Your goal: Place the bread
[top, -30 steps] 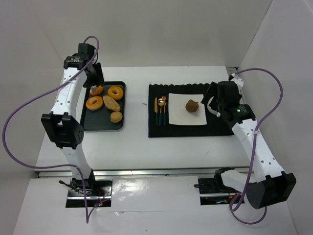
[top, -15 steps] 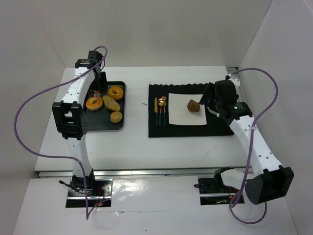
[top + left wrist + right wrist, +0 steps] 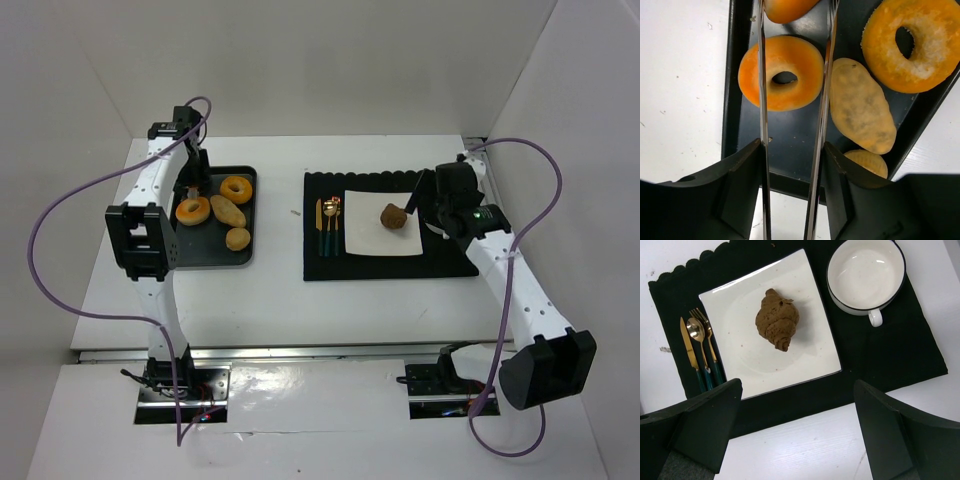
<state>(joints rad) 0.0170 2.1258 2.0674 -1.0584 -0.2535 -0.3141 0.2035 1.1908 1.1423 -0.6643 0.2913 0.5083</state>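
Observation:
A brown bread roll lies on the white square plate, also in the right wrist view. My right gripper is open and empty, just right of the roll. My left gripper is over the dark tray's far left corner, shut on metal tongs. The tongs' blades straddle an orange glazed donut, and an orange bread piece sits between their tips. A sugared ring, an oblong roll and a small roll also lie in the tray.
The plate sits on a black placemat with gold cutlery to its left and a white cup to its right. White walls enclose the table on three sides.
My left wrist has moved down over the tray's far left corner while its elbow swung right. My right gripper has shifted slightly left toward the plate. The brown roll stays on the plate.

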